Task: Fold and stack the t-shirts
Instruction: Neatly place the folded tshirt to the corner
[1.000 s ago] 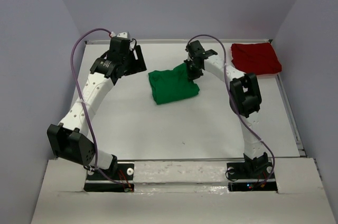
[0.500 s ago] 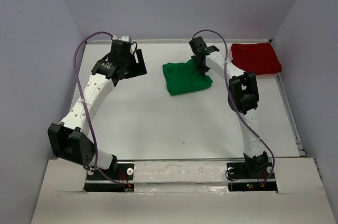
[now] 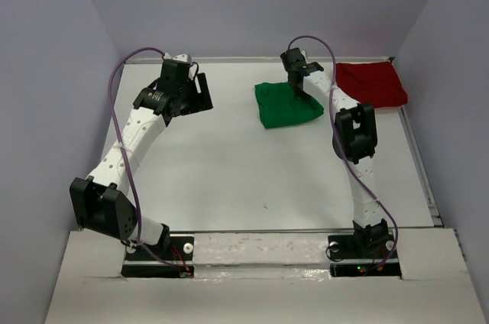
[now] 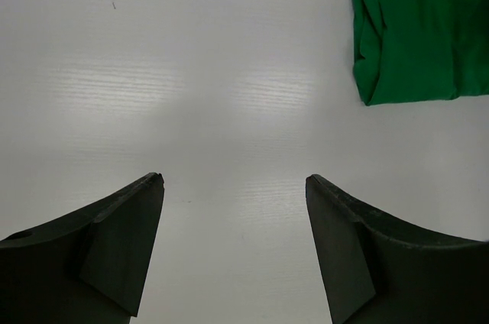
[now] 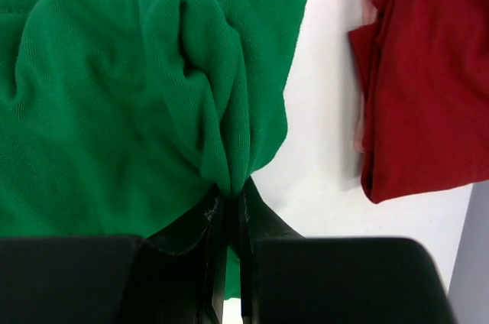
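Upper centre of the overhead frame, folded bright green cloth t-shirt (image 3: 287,106), rumpled, one fold pinched in the closed right gripper (image 5: 229,205), narrow gap to the folded dark red cloth t-shirt (image 3: 372,84) by the white table's (image 3: 229,171) upper-right corner, left gripper (image 4: 233,179) spread wide, holding nothing, upper left.

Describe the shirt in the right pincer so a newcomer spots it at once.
Look at the far half of the white table, right of centre. There lies a folded green t-shirt, its far edge pinched in the right pincer. Its neighbours, the dark red t-shirt and a pink one beneath it in the far right corner, lie apart and ungripped.
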Robot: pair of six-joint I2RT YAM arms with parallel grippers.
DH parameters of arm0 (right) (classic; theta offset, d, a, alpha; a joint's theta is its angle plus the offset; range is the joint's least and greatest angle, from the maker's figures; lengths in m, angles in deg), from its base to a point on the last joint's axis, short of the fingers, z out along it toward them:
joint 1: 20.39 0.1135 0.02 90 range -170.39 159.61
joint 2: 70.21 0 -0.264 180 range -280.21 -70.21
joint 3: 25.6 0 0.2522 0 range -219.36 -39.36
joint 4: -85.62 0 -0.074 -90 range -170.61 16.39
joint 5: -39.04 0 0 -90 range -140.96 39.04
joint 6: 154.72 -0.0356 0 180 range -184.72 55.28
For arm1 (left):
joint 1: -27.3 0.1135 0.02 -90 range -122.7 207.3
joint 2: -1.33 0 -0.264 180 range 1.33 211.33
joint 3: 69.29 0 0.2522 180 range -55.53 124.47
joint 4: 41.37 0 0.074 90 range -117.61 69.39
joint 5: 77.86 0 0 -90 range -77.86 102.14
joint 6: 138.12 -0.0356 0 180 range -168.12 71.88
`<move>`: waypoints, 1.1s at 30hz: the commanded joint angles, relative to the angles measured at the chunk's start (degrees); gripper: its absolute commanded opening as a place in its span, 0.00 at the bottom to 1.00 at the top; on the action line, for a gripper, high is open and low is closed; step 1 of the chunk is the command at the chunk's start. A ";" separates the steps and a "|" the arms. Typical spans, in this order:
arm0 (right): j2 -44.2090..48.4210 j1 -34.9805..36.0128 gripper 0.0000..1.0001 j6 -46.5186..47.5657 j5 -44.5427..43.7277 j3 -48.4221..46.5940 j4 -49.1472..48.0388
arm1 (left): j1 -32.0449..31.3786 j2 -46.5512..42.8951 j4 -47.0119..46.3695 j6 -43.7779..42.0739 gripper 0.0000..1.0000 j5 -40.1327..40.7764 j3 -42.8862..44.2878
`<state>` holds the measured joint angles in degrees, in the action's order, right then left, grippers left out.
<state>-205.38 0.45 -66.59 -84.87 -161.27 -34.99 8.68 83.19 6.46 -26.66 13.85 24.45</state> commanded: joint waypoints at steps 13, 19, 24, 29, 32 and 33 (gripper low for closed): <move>3.60 -3.53 0.00 7.14 -14.78 0.79 -13.97 | 0.42 -3.20 -3.82 -0.01 0.85 -3.91 -5.18; 5.62 -4.05 0.00 9.69 -12.85 -1.84 -14.51 | 0.33 -3.64 -4.97 -0.09 0.85 -2.07 -6.77; 6.42 -5.19 0.00 12.94 -13.81 -6.49 -14.43 | 0.33 -3.55 -5.23 -0.18 0.85 0.04 -6.77; 7.91 -7.13 0.00 13.12 -14.51 -6.59 -14.51 | 0.33 -3.29 -5.50 -0.27 0.85 -0.40 -7.21; 8.35 -8.44 0.00 13.30 -15.39 -6.50 -14.77 | 0.42 -2.59 -5.68 -0.62 0.85 -0.92 -7.30; 8.44 -8.45 0.00 13.38 -15.13 -6.50 -14.69 | 0.42 -2.59 -5.68 -0.71 0.85 -0.92 -7.30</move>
<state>-201.73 -6.13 -54.11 -96.85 -164.94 -45.81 8.82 82.08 2.13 -26.64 12.91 17.92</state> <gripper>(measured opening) 0.110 0.845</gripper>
